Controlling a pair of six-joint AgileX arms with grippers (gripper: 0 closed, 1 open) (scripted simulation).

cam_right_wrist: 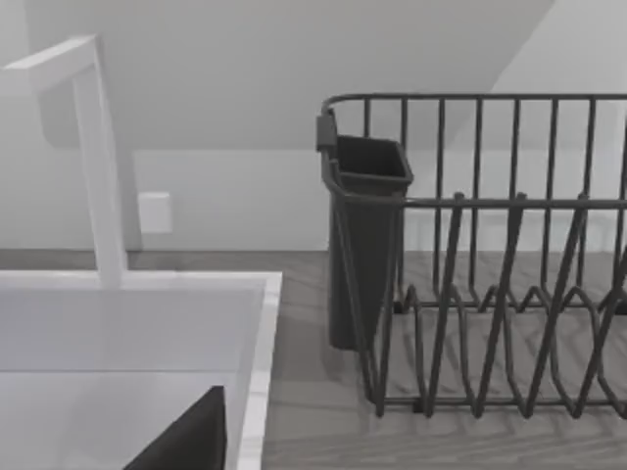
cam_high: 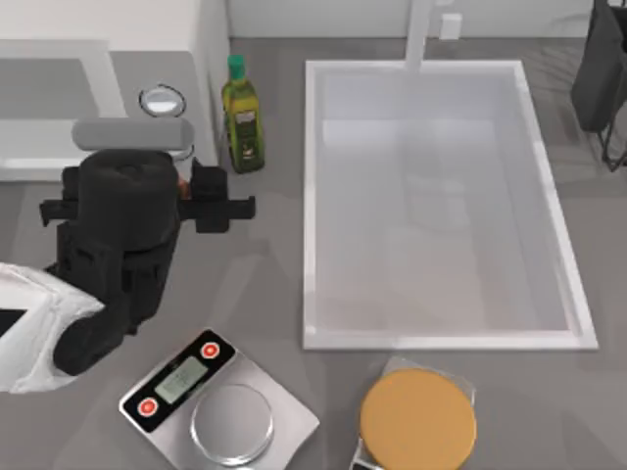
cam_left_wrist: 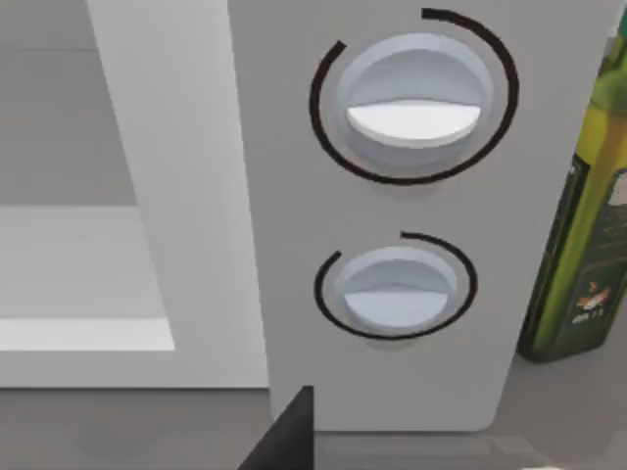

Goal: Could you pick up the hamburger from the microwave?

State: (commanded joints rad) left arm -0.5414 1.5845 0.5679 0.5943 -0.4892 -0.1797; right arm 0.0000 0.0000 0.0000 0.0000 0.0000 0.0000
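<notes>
Left arm is the one at work: we place the left gripper at the near-right corner of the microwave, just in front of its grey dial panel and just left of the green oil bottle. The left wrist view looks square at the two dials, with one dark tip of the gripper at its lower edge, so we cannot tell whether the jaws are spread, pressed together or pinching anything. The key relation is a small orange-brown sliver wedged between the black wrist body and the black gripper piece to its right. We take it as the hamburger, though it is too hidden to be sure. If so, it sits at the jaws, near of the panel and right of the pale cavity, not deep inside. It is round, so no long axis matters, and our guess is the next move only needs to go up and toward the near side, clear of the panel and bottle. The left arm is far nearer. The right gripper is parked on the right, facing the sink and the dish rack, and we cannot tell the state of its jaws either. The scale and the flat orange disc lie on the near tabletop, well apart from the action.
</notes>
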